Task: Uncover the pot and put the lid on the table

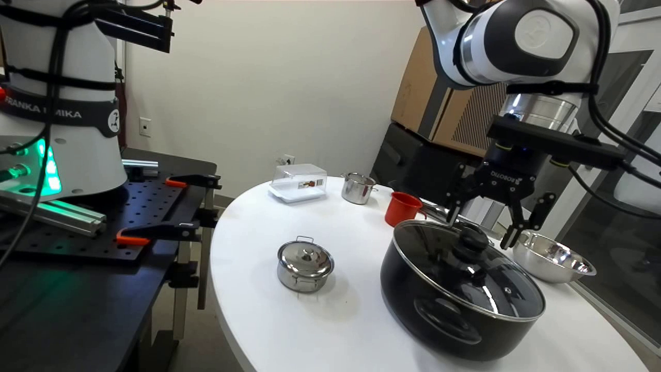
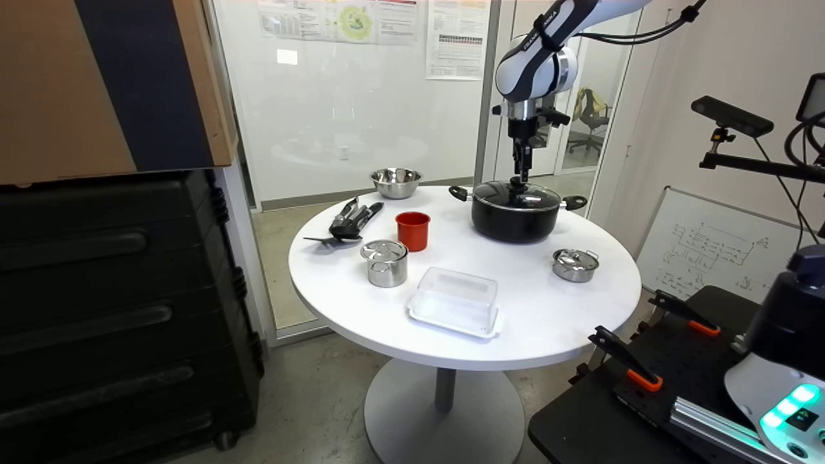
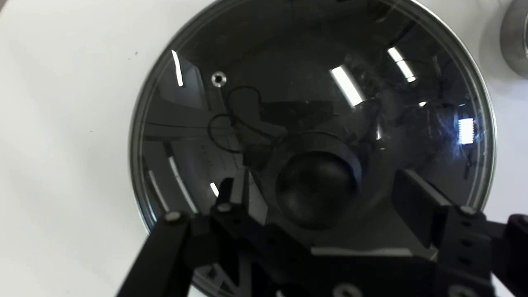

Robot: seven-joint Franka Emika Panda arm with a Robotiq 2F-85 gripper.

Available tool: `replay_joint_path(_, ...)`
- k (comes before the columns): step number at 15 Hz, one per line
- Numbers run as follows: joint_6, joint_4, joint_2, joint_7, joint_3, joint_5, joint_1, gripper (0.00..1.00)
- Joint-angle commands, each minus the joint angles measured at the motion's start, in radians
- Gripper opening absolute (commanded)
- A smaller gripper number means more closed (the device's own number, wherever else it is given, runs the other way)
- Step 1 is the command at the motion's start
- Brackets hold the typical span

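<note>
The tool [image 1: 481, 230], spread wide, hangs over the lid's [image 1: 493, 281] knob [image 1: 472, 242].

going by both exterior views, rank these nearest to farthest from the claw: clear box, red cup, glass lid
1. Glass lid: right below the claw, on the black pot.
2. Red cup: picture-left of the claw in both exterior views.
3. Clear box: also picture-left, near the edge of the table.

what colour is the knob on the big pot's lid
Black. The knob on the glass lid shows best in the wrist view.
</note>
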Motion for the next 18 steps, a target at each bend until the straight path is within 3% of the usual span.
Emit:
replay_joint_path(1,-0.013,0.045,0.037,0.003,0.004,0.008,-0.003,0.68)
replay_joint_path(7,-0.019,0.062,0.055,0.009,0.006,0.009,-0.002,0.25)
replay_joint_path(18,-0.016,-0.014,-0.092,-0.093,0.042,0.094,-0.054,0.25)
